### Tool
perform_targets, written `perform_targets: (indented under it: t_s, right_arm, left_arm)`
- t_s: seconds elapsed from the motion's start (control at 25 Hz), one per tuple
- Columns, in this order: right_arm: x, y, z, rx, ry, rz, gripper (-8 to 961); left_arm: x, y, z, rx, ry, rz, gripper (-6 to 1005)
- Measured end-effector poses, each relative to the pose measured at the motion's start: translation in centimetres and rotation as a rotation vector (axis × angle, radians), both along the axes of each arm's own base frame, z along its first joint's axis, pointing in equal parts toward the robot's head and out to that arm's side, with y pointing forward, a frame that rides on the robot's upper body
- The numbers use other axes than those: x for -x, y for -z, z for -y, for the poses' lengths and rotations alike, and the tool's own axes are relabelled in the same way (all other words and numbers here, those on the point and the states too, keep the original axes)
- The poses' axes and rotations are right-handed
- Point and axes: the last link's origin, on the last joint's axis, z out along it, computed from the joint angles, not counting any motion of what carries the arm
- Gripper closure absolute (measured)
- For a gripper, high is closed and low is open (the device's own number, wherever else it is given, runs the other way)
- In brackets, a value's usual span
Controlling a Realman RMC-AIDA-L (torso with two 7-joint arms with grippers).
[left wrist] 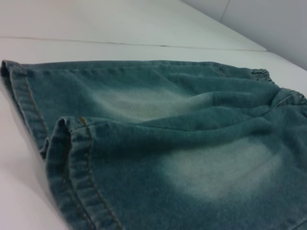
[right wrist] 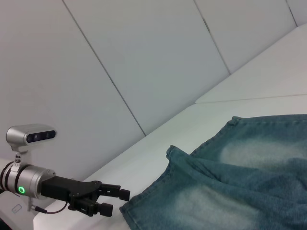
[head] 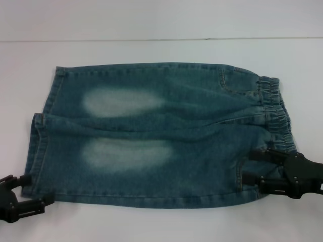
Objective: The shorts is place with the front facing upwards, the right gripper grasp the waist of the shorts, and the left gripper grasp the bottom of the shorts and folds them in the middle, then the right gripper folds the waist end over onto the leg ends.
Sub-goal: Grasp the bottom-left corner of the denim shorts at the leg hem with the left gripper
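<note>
Both claws parked at the near edge of the shorts [head: 151,136], which I see spread flat on the white table [head: 151,222], waist to my right and hems to my left.

My right gripper [head: 262,169] sits at the near corner of the waist [head: 275,108], its black fingers parted over the denim just below the puckered elastic band without clamping it. My left gripper [head: 35,194] rests just off the near corner of the bottom of the shorts [head: 38,151]; in the right wrist view its fingers [right wrist: 112,194] are spread, nothing between them, tips just short of the hem. The denim is blue-green with two pale faded ovals, flat-stitched hems, and a soft ridge running between the legs. Bare table lies open along the far side and the near strip.
</note>
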Motion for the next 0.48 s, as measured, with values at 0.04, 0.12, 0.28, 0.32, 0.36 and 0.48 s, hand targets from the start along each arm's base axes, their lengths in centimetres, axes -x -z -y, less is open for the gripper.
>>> perform_targets:
  t_s: [0.04, 0.12, 0.28, 0.32, 0.36, 0.48]
  right_arm:
    - [0.01, 0.00, -0.01, 0.000, 0.000, 0.000, 8]
    - [0.04, 0.00, -0.05, 0.000, -0.001, 0.000, 8]
    - [0.10, -0.01, -0.13, 0.000, -0.003, 0.000, 8]
    - [0.11, -0.01, -0.14, 0.000, -0.004, 0.000, 8]
    - [0.12, -0.01, -0.16, 0.000, -0.004, 0.000, 8]
    - [0.13, -0.02, -0.18, -0.001, -0.004, -0.001, 8]
  left_arm:
    - [0.00, -0.06, -0.01, -0.003, 0.000, 0.000, 52]
    - [0.14, -0.20, -0.10, -0.013, -0.004, -0.010, 52]
    - [0.60, -0.42, -0.34, -0.034, -0.022, -0.037, 52]
    - [0.67, -0.44, -0.37, -0.034, -0.026, -0.041, 52]
    - [0.70, -0.43, -0.38, -0.034, -0.027, -0.043, 52]
    - [0.70, -0.34, -0.41, -0.028, -0.028, -0.046, 52]
